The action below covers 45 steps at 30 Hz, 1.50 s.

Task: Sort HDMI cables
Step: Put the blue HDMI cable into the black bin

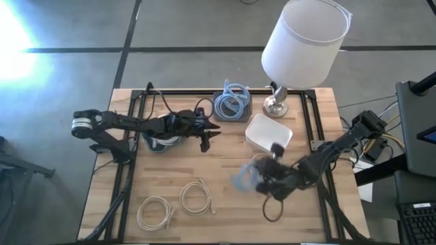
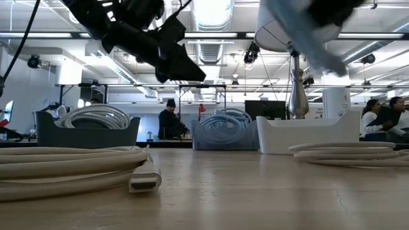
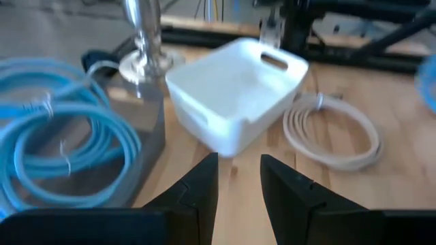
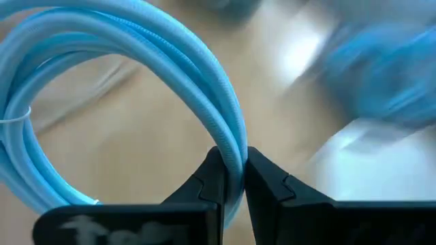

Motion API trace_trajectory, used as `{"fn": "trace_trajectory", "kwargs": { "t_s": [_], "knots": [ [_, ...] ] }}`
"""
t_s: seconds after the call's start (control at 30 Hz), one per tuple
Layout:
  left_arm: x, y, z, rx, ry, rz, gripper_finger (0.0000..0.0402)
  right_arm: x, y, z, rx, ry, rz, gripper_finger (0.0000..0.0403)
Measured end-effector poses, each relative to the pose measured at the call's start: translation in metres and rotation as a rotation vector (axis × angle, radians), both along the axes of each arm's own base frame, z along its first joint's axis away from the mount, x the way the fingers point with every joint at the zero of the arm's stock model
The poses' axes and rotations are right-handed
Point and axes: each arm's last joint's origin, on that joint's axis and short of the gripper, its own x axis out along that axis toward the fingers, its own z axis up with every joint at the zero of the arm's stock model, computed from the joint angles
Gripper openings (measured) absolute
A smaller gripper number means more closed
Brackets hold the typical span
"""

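The right gripper [image 4: 234,178] is pinching a light blue cable coil [image 4: 136,82] between its jaws above the tabletop [image 1: 225,218], near the white bin [image 1: 268,133]. The left gripper [image 3: 238,187] is hovering mid-table, jaws slightly spread, holding nothing

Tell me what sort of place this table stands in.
Probably an open-plan lab or workshop. The low view shows exposed ceiling ducts and strip lights, a person seated at a distant workstation, and others at the right. The wooden table sits on a bare concrete floor.
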Motion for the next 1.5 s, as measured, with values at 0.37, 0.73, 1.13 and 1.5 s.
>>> {"fn": "trace_trajectory", "kwargs": {
  "t_s": [0.37,0.73,1.13,1.5],
  "knots": [
    [-0.003,0.000,0.023,0.017,-0.166,0.003,0.0113,0.039,-0.100,0.043,-0.374,-0.038,-0.422,0.0031],
    [-0.011,-0.002,0.035,0.040,-0.194,-0.002,0.0113,0.054,-0.217,0.015,-0.329,-0.040,-0.654,0.0031],
    [-0.012,-0.002,0.030,0.036,-0.144,0.010,0.0113,0.082,-0.277,-0.056,-0.288,0.083,-0.584,0.0031],
    [-0.013,-0.002,0.025,0.060,-0.094,0.005,0.0113,0.107,-0.288,-0.076,-0.271,0.223,-0.399,0.0041]
  ]
}}
